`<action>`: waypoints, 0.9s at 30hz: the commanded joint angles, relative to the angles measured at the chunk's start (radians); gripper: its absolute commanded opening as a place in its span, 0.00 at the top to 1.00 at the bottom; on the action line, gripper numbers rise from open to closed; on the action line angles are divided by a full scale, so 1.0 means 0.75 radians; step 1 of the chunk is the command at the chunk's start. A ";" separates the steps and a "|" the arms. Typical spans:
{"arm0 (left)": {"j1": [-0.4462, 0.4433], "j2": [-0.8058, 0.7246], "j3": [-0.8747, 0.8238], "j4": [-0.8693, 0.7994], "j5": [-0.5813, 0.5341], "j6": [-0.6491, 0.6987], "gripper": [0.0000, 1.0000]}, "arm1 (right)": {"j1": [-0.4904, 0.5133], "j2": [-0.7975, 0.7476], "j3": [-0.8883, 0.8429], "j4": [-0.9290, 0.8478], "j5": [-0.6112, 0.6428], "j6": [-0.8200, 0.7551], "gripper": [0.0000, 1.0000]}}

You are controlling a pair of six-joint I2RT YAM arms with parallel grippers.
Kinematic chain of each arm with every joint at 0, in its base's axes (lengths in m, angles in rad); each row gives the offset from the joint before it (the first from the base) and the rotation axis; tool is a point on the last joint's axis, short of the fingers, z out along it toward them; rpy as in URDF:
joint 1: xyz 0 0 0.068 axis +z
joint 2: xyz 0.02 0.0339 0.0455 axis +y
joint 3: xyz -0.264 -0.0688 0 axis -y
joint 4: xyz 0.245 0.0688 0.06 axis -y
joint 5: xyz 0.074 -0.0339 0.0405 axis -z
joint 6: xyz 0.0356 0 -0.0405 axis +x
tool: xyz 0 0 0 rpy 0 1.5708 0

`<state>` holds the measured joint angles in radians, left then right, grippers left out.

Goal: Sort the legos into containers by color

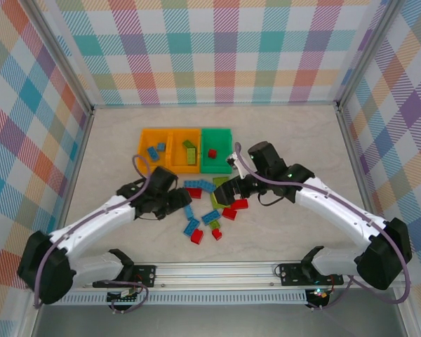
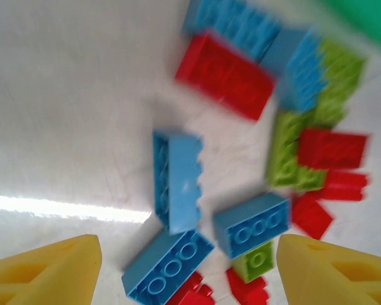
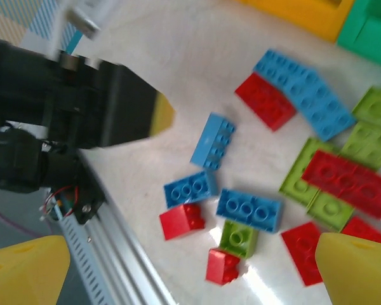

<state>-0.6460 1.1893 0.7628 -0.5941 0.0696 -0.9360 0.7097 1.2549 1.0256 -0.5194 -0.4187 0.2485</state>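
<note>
Legos (image 1: 211,216), judged light, rigid and slick, lie scattered mid-tabletop (image 1: 281,133) toward its near edge; left end effector (image 2: 189,248) and right end effector (image 3: 192,244) hang released, empty; best pinched across flat long sides.

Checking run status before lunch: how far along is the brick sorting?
Started: blue bricks sit in the left orange bin, green ones in the middle bin, one red brick in the green bin. In hand: nothing; left gripper and right gripper both open above the pile. Left: most bricks, all three colours, on the table.
</note>
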 commanded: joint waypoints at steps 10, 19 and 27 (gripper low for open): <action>-0.087 0.330 0.048 0.152 -0.063 -0.089 0.46 | 0.024 -0.004 -0.044 0.045 -0.049 0.112 0.00; -0.087 0.438 0.077 0.138 -0.048 -0.044 0.74 | 0.025 -0.018 -0.037 -0.001 -0.019 0.119 0.00; -0.067 0.321 0.234 -0.059 -0.182 0.046 0.89 | 0.025 -0.050 -0.032 -0.005 0.018 0.137 0.00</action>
<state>-0.7017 1.4876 0.8661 -0.5373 0.0048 -0.9474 0.7216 1.2495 0.9981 -0.5156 -0.4160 0.3370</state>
